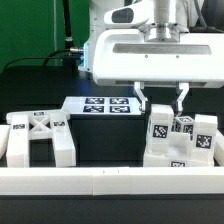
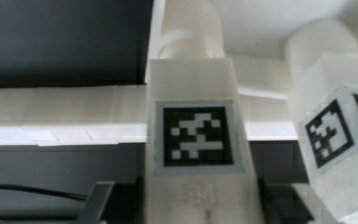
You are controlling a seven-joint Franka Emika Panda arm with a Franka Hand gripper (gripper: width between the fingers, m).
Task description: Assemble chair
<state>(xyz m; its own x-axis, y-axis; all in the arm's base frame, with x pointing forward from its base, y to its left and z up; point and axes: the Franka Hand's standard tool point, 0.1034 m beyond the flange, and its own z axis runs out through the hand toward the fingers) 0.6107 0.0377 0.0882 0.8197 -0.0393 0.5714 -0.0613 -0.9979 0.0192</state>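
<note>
Several chunky white tagged chair parts (image 1: 180, 138) stand in a tight cluster on the exterior view's right. An X-ribbed chair panel (image 1: 38, 135) lies flat on the exterior view's left. My gripper (image 1: 160, 100) is partly closed at the cluster, and its fingers grip a part. In the wrist view the gripper (image 2: 197, 205) straddles one upright white part (image 2: 197, 100) that bears a square tag. A second tagged part (image 2: 339, 125) stands close beside it.
The marker board (image 1: 100, 105) lies flat behind the parts, in the middle of the black table. A long plain white border rail (image 1: 110, 182) runs along the front edge. Cables and a white robot base stand at the back.
</note>
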